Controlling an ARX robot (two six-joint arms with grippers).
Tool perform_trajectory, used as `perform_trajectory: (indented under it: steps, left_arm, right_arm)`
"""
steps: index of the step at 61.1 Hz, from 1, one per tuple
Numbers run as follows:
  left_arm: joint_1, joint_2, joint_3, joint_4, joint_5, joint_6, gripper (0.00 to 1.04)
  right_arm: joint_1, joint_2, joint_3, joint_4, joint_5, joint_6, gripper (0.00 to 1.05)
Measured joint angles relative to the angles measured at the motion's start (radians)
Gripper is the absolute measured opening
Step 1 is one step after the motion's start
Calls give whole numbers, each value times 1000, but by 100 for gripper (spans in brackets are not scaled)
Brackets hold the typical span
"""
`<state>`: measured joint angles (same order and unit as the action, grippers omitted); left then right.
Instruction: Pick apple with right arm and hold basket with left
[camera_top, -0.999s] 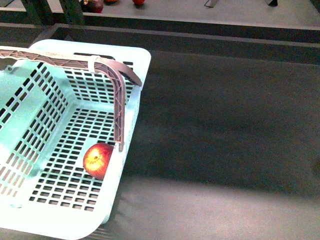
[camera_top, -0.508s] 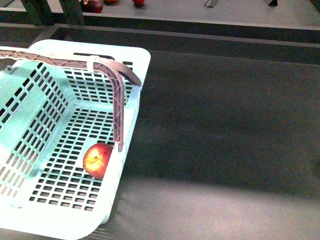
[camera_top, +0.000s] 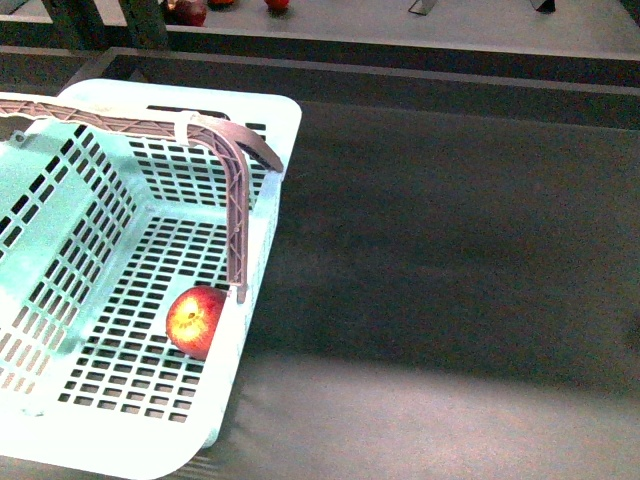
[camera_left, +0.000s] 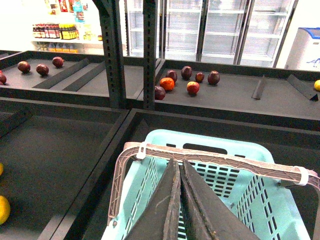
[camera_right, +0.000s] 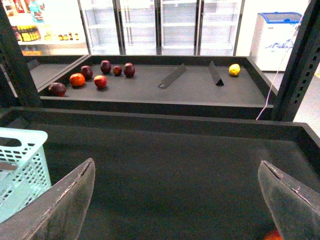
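Note:
The apple, red with a yellow-orange patch, lies on the floor of the pale mint-green basket, against its right wall below the brown handle. Neither gripper shows in the front view. In the left wrist view my left gripper is shut and empty. It sits above the basket, close to its handle, and I cannot tell if they touch. In the right wrist view my right gripper is wide open and empty over the dark shelf floor. A corner of the basket shows to one side.
The basket stands on a dark shelf floor with a raised back ledge. A farther shelf holds several small dark-red and red fruits, a lemon and dividers. A yellow fruit lies in a neighbouring bay. A red-orange bit peeks beside my right finger.

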<state>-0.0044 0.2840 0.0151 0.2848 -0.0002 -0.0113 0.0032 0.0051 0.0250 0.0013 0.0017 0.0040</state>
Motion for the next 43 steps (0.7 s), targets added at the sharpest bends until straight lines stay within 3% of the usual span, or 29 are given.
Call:
perform_trajectory:
  steps: [20, 25, 43]
  left_arm:
    - [0, -105, 0, -106, 0, 0, 3]
    - [0, -253, 0, -274, 0, 0, 3]
    - [0, -278, 0, -283, 0, 0, 3]
  right_arm:
    - [0, 0, 0, 0, 0, 0, 96]
    - [0, 0, 0, 0, 0, 0, 96]
    - [0, 0, 0, 0, 0, 0, 96]
